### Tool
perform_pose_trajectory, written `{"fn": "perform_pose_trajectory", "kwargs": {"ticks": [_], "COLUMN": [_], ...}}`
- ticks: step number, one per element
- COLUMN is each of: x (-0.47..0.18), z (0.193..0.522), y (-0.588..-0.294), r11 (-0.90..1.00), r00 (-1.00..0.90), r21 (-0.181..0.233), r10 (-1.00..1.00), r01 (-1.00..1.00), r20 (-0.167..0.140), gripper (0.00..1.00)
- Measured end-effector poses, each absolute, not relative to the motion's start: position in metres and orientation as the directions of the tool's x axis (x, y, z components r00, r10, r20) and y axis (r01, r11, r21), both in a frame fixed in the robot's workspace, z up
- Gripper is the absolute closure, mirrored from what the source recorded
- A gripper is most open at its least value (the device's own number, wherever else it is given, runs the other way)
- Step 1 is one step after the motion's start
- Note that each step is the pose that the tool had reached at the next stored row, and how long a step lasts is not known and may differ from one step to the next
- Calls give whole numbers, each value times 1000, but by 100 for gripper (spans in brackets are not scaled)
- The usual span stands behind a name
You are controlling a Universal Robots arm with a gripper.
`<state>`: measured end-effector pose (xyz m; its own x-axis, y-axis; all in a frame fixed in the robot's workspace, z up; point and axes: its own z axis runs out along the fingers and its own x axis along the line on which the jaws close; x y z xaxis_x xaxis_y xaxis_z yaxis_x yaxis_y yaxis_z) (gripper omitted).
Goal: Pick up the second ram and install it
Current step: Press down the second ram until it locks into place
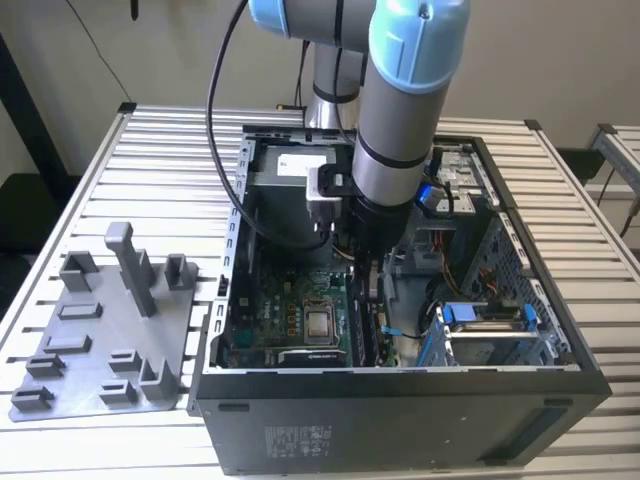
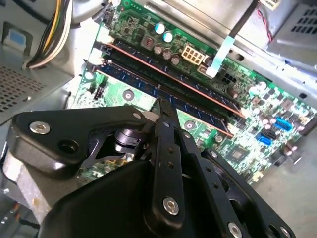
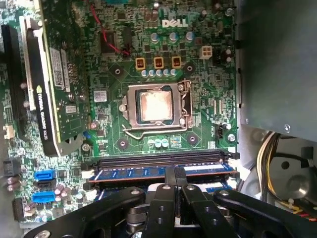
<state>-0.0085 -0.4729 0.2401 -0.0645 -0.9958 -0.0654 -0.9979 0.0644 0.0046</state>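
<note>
First wrist view: gripper [image 3: 174, 184] fingers are clenched together, pressing on the second ram [image 3: 163, 173], which sits in its motherboard [image 3: 163, 59] slot. Insertion appears nearly complete; full seating is unconfirmed.

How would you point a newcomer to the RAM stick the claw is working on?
Start at the open computer case and find its green motherboard with the square processor socket. Beside the socket run long parallel memory slots; the second ram is the blue-faced stick there, at the claw. The neighbouring slot is plain black.
</note>
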Motion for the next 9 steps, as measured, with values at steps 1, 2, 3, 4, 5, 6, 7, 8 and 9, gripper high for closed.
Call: {"fn": "perform_pose_trajectory", "kwargs": {"ticks": [1,2,3,4,5,6,7,8,9], "x": [-9,-9,-8,-8,-8,-7,-7,-7,-7], "z": [240,240,240,240,239,237,235,233,231], "y": [-473,-473,-473,-473,-473,-473,-473,-473,-473], "r11": [64,64,64,64,64,64,64,64,64], "r00": [-64,-64,-64,-64,-64,-64,-64,-64,-64], "r21": [4,4,3,4,5,5,5,5,5], "r10": [-996,-996,-996,-996,-996,-996,-996,-996,-996], "r01": [-998,-998,-998,-998,-998,-998,-998,-998,-998], "r20": [-65,-65,-66,-66,-66,-66,-66,-66,-66], "gripper": [89,89,89,89,89,89,89,89,89]}}
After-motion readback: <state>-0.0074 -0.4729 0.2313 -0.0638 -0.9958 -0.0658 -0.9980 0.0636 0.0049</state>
